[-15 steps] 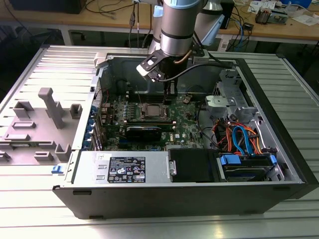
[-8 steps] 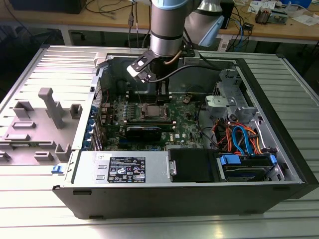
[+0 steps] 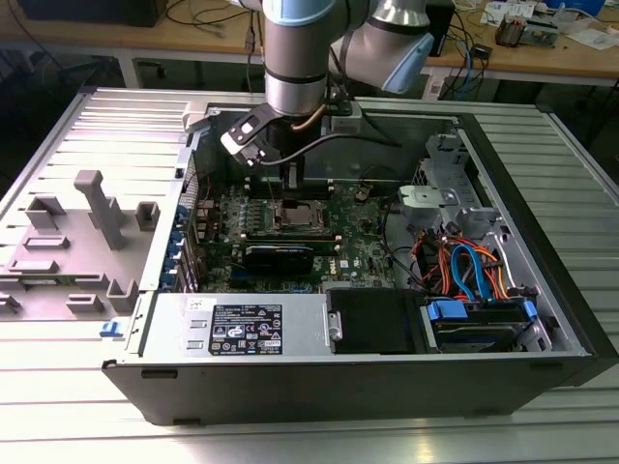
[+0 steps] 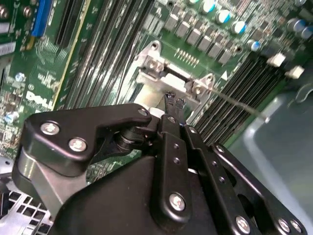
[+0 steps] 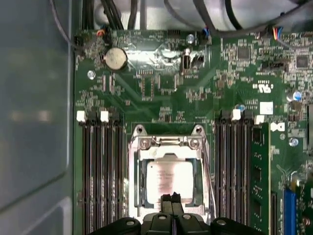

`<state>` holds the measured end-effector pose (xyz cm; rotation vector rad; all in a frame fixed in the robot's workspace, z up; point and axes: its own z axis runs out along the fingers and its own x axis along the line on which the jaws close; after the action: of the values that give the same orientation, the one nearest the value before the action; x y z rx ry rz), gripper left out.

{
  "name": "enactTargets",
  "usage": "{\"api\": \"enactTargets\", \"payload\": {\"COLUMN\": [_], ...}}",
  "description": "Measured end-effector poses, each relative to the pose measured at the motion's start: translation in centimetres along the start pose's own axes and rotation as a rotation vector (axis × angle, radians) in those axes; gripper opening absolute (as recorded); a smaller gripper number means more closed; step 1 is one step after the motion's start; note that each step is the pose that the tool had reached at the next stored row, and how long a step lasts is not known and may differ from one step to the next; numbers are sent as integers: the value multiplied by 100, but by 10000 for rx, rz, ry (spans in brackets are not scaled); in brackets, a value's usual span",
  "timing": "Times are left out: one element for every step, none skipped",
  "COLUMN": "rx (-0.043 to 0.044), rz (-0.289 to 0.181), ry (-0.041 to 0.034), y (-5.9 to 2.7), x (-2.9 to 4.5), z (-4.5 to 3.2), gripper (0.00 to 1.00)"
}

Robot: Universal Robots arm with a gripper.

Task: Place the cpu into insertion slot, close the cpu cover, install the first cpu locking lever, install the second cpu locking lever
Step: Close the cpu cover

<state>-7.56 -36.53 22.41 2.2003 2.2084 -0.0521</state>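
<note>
In the first wrist view the cpu [image 5: 166, 177], a square chip with a silvery top, lies in the insertion slot [image 5: 143, 198]. The cpu cover [image 5: 168, 147], a silvery frame, lies around it, so the chip shows through its window. My gripper [image 5: 170, 198] hangs over one edge of the chip, its two black fingertips [image 5: 166, 198] pressed together with nothing between them. In the second wrist view the gripper [image 4: 174, 100] points at the socket's hinge end [image 4: 164, 73], and a thin wire locking lever [image 4: 239, 105] stands out from the socket. The exterior view has the gripper [image 3: 291, 182] just above the socket [image 3: 295, 215].
Long black memory slots [image 5: 100, 171] flank the socket on both sides. A black graphics card [image 3: 279, 256] lies nearer the camera than the socket. The open case [image 3: 319, 387] surrounds the board, with orange and blue cables [image 3: 464, 271] on the exterior view's right. A coin cell [image 5: 116, 58] sits on the board.
</note>
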Motion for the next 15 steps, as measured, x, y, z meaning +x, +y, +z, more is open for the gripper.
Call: {"api": "enactTargets", "payload": {"rx": [1, 0, -2, -2, -8, -2, -2, -4, -5, -3, -1, -2, -2, -2, 0], "rz": [-10, -19, -42, -48, -48, -48, -48, -47, -48, -49, -48, -49, -50, -50, -50], "ry": [-1, -1, -1, 12, 23, 11, 12, 14, 15, 18, 18, 20, 24, 27, 29], "y": [-30, -56, -110, -119, -118, -120, -120, -119, -119, -120, -120, -122, -123, -123, -124], "x": [1, 2, 7, 8, 9, 6, 5, 6, 6, 5, 5, 6, 7, 7, 7], "z": [24, 61, 165, 187, 163, 133, 121, 118, 118, 124, 139, 156, 170, 179, 180], "gripper": [11, 11, 11, 11, 11, 11, 11, 11, 11, 11, 11, 11, 11, 11, 11]}}
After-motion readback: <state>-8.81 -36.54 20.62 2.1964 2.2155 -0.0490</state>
